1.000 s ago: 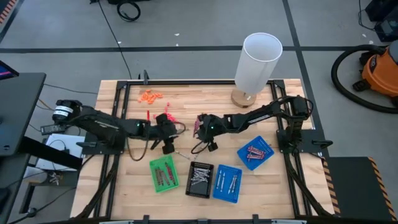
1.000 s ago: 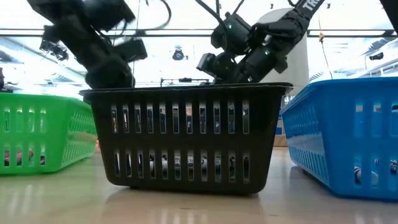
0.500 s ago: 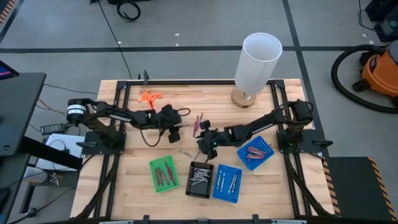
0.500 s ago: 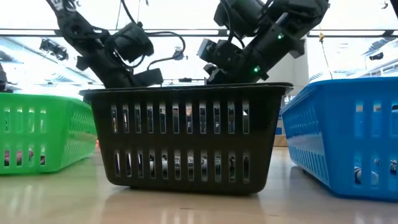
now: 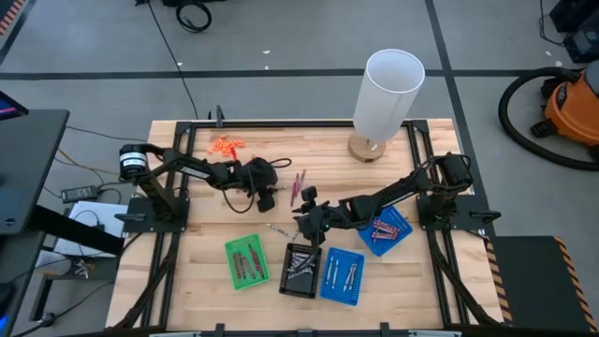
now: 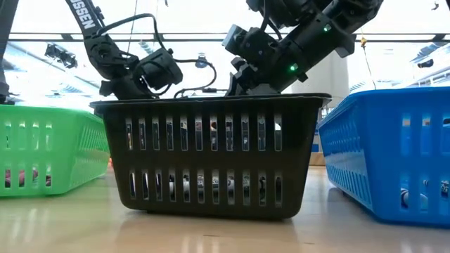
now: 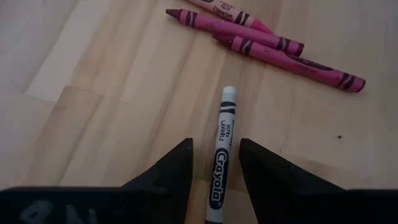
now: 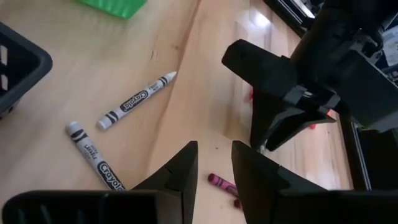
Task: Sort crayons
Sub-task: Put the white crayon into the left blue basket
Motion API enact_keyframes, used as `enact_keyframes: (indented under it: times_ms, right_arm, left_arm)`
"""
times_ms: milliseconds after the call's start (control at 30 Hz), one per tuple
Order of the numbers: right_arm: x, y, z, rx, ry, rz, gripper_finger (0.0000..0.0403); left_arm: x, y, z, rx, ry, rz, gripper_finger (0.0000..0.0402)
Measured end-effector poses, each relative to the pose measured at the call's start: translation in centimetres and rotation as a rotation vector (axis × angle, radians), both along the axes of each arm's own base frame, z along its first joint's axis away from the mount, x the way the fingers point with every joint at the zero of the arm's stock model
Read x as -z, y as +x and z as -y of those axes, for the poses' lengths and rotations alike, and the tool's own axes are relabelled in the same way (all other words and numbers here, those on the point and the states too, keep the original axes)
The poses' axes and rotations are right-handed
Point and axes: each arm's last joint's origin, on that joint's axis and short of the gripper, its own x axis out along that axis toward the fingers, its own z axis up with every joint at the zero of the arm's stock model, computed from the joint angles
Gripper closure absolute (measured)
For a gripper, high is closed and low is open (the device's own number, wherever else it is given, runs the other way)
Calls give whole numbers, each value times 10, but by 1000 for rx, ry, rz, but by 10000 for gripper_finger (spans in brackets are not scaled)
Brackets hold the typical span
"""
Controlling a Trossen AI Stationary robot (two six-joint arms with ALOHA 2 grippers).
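Tray of black slotted plastic point(image 5: 300, 270) nearest, ready for grey sticks. Beyond, right gripper point(image 8: 214, 149) parted and empty above two loose silvery grey crayons point(image 8: 134, 99), probably choosing. Farther, left gripper point(image 7: 216, 149) unclenched, straddling another grey crayon point(image 7: 222, 155) beside thin maroon crayons point(image 7: 249, 34).

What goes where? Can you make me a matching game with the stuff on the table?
Things:
1. white tube
2. orange bits
3. black basket
4. pink crayons

Places:
A. between the green tray and a blue tray
B. far left part of the table
C. lying loose on the bare wood, mid-table
D. standing on a round base at the far edge

Pairs: 1-D, 2-B, 3-A, 4-C
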Motion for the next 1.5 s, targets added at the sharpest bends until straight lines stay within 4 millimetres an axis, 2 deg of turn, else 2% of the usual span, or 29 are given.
enact_keyframes:
  times_ms: [133,433,567,800,933,1067,1233,1400,1500]
  right_arm:
    - [0,0,-1,6,-10,1,296]
    - [-4,-7,-6,69,-96,-30,296]
    - [-24,-20,-5,99,-59,-39,296]
    - [-64,-39,14,153,233,57,296]
    - [-68,-50,26,196,314,76,296]
    - [-72,-59,30,243,360,107,296]
    - [-75,-77,34,341,337,117,296]
    - [-73,-97,46,498,300,114,296]
    - [-68,-107,54,552,297,121,296]
  left_arm:
    - [3,0,0,2,-10,-10,281]
    - [4,0,1,9,-13,-23,387]
    - [0,-1,2,17,-2,-9,385]
    - [-15,-5,5,34,22,29,382]
    - [-27,-3,13,64,36,77,382]
    - [-39,0,27,118,50,135,382]
    - [-48,9,50,224,54,242,380]
    - [-56,22,73,344,-61,413,380]
    - [-63,33,86,377,-84,434,379]
